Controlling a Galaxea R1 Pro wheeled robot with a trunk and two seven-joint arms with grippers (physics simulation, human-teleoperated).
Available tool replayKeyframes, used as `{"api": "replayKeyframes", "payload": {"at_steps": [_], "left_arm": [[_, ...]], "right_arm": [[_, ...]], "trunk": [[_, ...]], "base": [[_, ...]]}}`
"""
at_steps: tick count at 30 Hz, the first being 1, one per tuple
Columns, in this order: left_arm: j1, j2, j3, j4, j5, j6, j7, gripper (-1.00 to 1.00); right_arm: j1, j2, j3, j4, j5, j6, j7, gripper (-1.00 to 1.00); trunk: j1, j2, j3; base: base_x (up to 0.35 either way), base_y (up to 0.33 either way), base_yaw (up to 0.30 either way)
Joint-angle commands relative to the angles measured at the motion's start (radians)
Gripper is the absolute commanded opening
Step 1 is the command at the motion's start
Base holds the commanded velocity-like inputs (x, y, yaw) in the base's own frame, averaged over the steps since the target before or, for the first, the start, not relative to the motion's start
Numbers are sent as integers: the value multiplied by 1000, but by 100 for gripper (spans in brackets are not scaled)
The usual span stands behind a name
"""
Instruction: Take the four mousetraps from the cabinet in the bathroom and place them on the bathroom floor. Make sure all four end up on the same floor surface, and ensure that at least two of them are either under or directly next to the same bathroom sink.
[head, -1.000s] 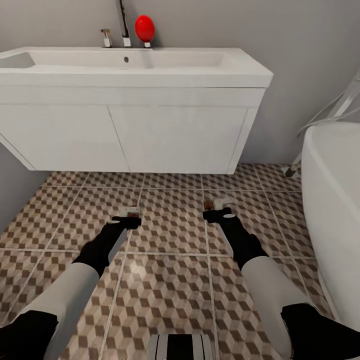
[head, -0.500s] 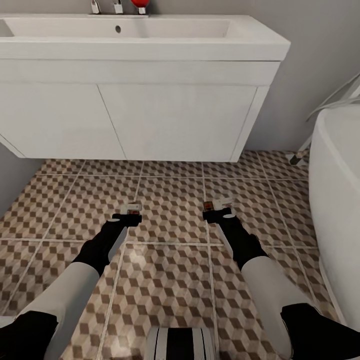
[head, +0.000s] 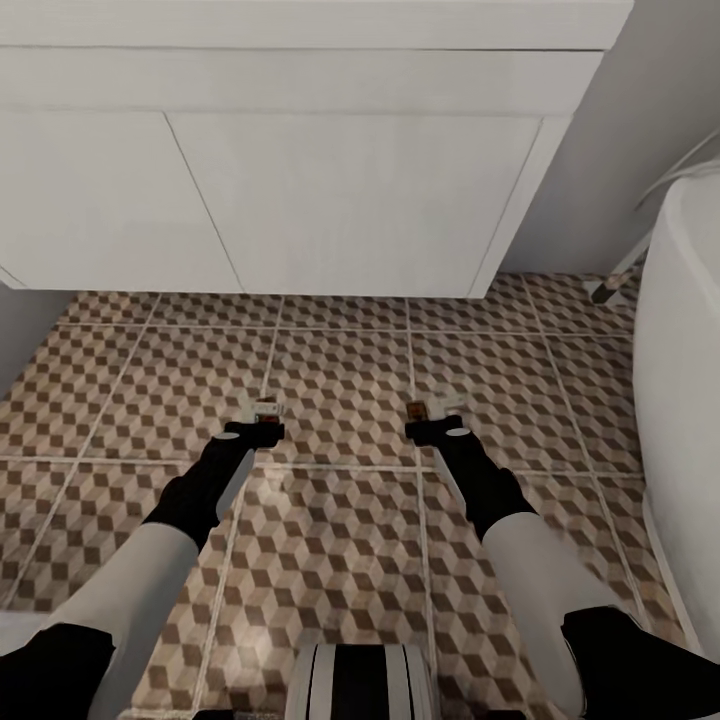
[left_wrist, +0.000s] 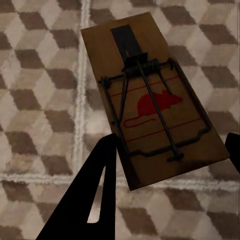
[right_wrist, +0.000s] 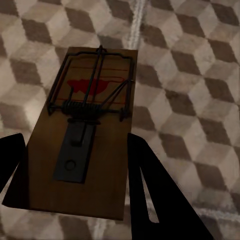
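Cube-patterned bathroom floor (head: 340, 560) tiles in brown, beige and white spread under both arms, pale grout lines crossing them. Over this floor the left gripper (head: 262, 420) is clamped on a mousetrap (left_wrist: 152, 97); the left wrist view shows its dark fingers (left_wrist: 97, 185) pressing the long edges of the flat wooden board, with the wire spring and red mouse print facing the camera. The right gripper (head: 432, 418) likewise pinches a second mousetrap (right_wrist: 87, 135) by its sides, its black fingertips (right_wrist: 145, 175) flanking the board, metal bar and red mark up. Both traps hang above the tiles, apart from them as far as the wrist views show.

From the head view, the two forearms reach forward and down side by side, angling in toward each other, black wrists leading into white upper sleeves, grippers level with each other and well apart. Ahead of them stands the white front of the sink (head: 300, 150) unit, hung off the floor. A white tub (head: 685, 350) curves along the right side, near the right arm.
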Motion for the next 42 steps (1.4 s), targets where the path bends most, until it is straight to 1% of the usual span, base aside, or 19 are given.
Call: {"api": "replayKeyframes", "payload": {"at_steps": [1, 5, 14, 17, 19, 22, 25, 31, 39, 42], "left_arm": [[0, 1, -5, -23, 8, 4, 9, -100], [0, 2, -8, -87, 8, 5, 9, -100], [0, 2, -11, -175, 8, 4, 8, -100], [0, 2, -38, -210, 8, 3, 8, -100], [0, 2, -83, -224, 7, 3, 10, -100], [0, 2, -118, -225, 7, 2, 12, -100], [0, 3, -130, -214, 7, 2, 12, -100], [0, 5, -134, -181, 7, -1, 12, -100], [0, 8, -135, -132, 8, -49, 12, -100], [0, 8, -134, -124, 8, -55, 12, -100]], "right_arm": [[0, 0, 2, -2, 3, 0, -2, -100], [0, 0, 2, -2, 3, -30, -2, -100], [0, 0, 3, -6, 3, -64, -1, -100], [0, 1, 3, -4, 2, -97, -1, -100], [0, 1, 3, -4, 3, -118, -1, -100], [0, 1, 3, -4, 3, -129, -2, -100], [0, 2, 4, -7, 3, -134, -3, -100], [0, 3, 4, -25, 3, -139, -6, -100], [0, 3, 6, -50, 3, -190, -8, -100], [0, 3, 6, -90, 3, -198, -9, -100]], "trunk": [[0, -1, -6], [2, -1, -28], [6, -4, -77], [7, -4, -93], [8, -5, -104], [10, -5, -120], [11, -6, -136], [14, -8, -169], [17, -9, -213], [19, -10, -229]], "base": [[0, 0, 0], [0, 0, 0], [0, 0, 0], [0, 0, 0], [0, 0, 0], [0, 0, 0], [0, 0, 0], [0, 0, 0], [0, 0, 0], [0, 0, 0]]}}
